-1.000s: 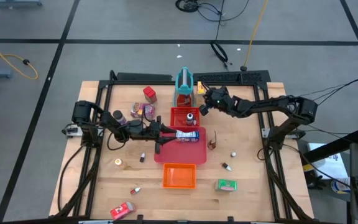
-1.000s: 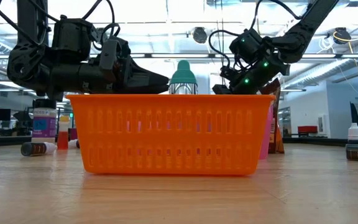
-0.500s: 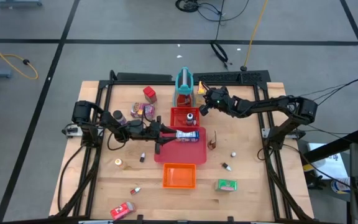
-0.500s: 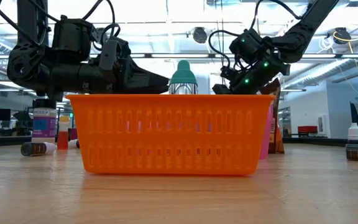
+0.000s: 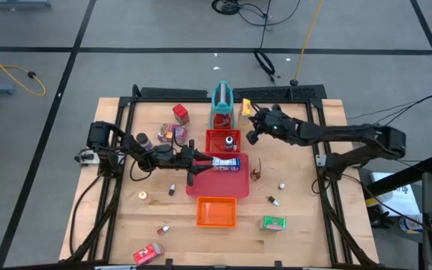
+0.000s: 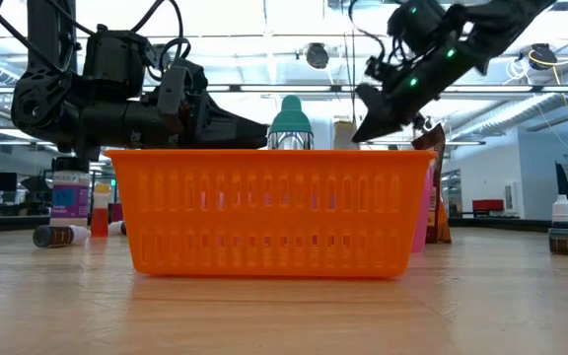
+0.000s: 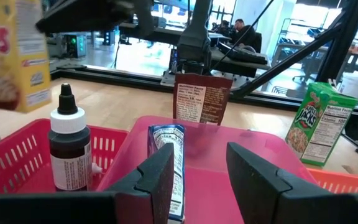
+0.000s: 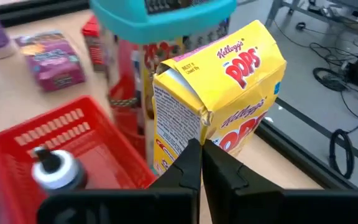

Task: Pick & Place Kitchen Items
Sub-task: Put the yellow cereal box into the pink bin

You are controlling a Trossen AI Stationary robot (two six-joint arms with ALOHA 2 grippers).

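Note:
My right gripper is at the far side of the table, beside the upright teal stand. It is shut on a yellow cereal box, which also shows from above. My left gripper points level over the large red tray. It is open. A blue-white box stands upright on the tray floor just ahead of its fingers, closer to one of them. A dark bottle with a white cap stands in the small red basket. My right gripper meets the yellow box at the upright corner edge between its printed front and its side panel, about halfway down. The shut fingers come slanting down from the table's right and hide the place of contact. The box hangs tilted in the air beside the stand, its upper side edge dented.
An orange basket stands near the front. A green box, a brown packet, a red box, a pink-purple packet, a purple can and tiny bottles are scattered on the wooden table.
My right gripper has risen and drawn back a little toward the table's right edge, carrying the yellow box with it. In the low view the box now shows above the orange basket's rim. My left gripper has kept still.

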